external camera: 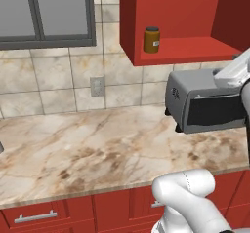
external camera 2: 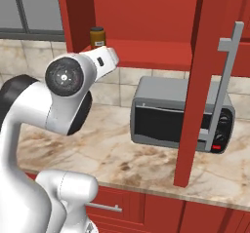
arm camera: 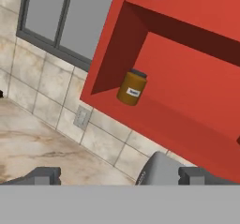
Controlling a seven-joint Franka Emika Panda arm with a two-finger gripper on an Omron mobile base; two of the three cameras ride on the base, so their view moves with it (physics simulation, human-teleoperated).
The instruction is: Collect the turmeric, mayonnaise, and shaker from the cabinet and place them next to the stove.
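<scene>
The turmeric (arm camera: 131,88) stands upright at the left end of the cabinet (arm camera: 187,87) shelf, well apart from the tool (arm camera: 119,177), which is spread wide and empty, with the jar lying ahead and above centre along its approach line.

The red cabinet (external camera: 195,56) shelf carries the turmeric (external camera: 152,40) upright near its left wall (label facing out); the marbled worktop (external camera: 88,149) below bears a grey toaster oven (external camera: 205,103).
</scene>
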